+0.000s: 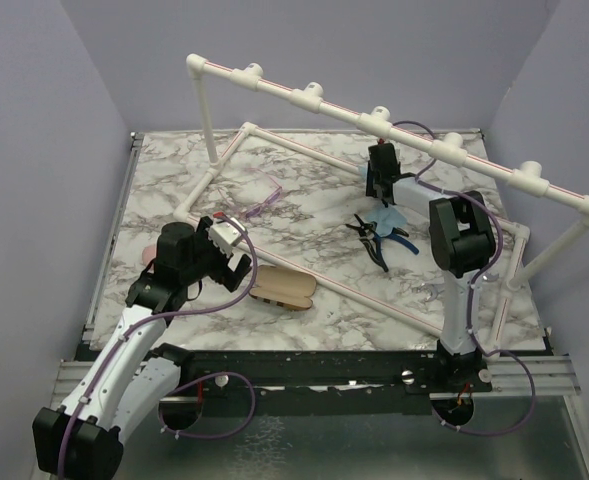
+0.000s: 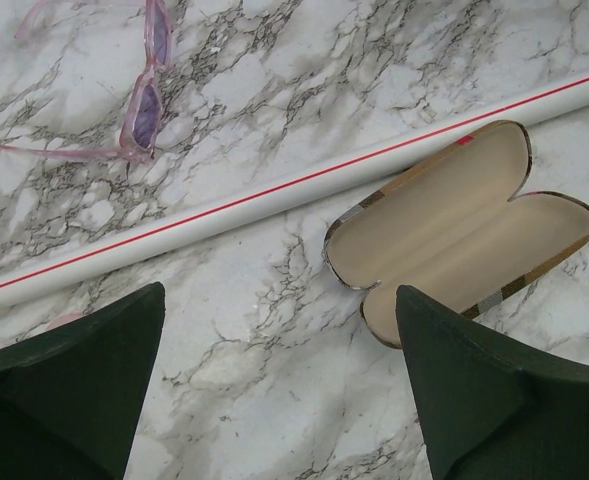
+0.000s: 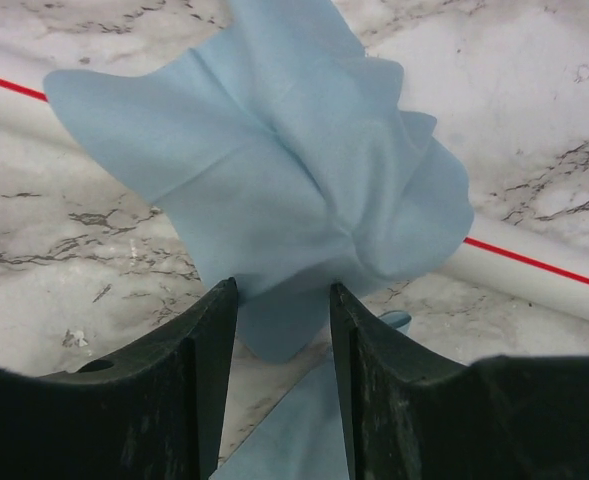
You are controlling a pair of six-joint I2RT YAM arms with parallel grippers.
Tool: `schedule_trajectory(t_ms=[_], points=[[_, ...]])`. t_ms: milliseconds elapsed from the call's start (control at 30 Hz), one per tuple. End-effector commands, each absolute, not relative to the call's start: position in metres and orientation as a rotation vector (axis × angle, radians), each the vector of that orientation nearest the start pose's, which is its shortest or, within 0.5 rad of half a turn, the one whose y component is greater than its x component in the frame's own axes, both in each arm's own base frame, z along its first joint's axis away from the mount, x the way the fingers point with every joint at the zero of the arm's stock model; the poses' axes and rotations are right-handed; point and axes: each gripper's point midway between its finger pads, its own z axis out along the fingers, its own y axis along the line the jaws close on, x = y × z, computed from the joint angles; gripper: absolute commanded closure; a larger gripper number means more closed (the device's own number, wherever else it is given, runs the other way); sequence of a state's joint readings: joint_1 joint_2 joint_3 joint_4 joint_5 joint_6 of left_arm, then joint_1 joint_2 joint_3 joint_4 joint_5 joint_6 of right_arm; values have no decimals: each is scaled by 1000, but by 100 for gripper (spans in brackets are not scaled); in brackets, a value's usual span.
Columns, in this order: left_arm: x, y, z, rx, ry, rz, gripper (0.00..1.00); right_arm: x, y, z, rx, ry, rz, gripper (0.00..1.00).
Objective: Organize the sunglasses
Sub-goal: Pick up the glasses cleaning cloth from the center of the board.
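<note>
Pink sunglasses (image 2: pixel 146 100), red-striped pipe (image 2: pixel 294 190), plaid case (image 2: pixel 454 225)

The top camera looks down from above and behind me over the whole table (image 1: pixel 304 165). My left wrist camera faces down, near the open case (image 2: pixel 454 230), white pipe (image 2: pixel 304 190) and pink glasses (image 2: pixel 146 105), all shared with it. My right wrist camera sits close over a blue cloth (image 3: pixel 274 150).
</note>
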State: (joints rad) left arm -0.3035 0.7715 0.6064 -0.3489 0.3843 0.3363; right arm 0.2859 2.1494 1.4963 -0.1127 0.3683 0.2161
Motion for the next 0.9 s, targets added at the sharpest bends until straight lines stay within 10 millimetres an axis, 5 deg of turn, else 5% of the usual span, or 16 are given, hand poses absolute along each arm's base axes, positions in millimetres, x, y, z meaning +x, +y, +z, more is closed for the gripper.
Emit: schedule_trajectory(t_ms=[0,167,400,867], points=[[245,-140,170,880,1842,-417,3,532,103,8,155,2328,-128,53],[246,-141,172,878,1838,-420,3,523,105,-7,145,2373,-115,58],[250,-141,174,867,1832,-417,3,506,117,-21,55,2438,-26,99],[252,-139,177,839,1825,-407,3,487,148,27,-151,2351,208,99]])
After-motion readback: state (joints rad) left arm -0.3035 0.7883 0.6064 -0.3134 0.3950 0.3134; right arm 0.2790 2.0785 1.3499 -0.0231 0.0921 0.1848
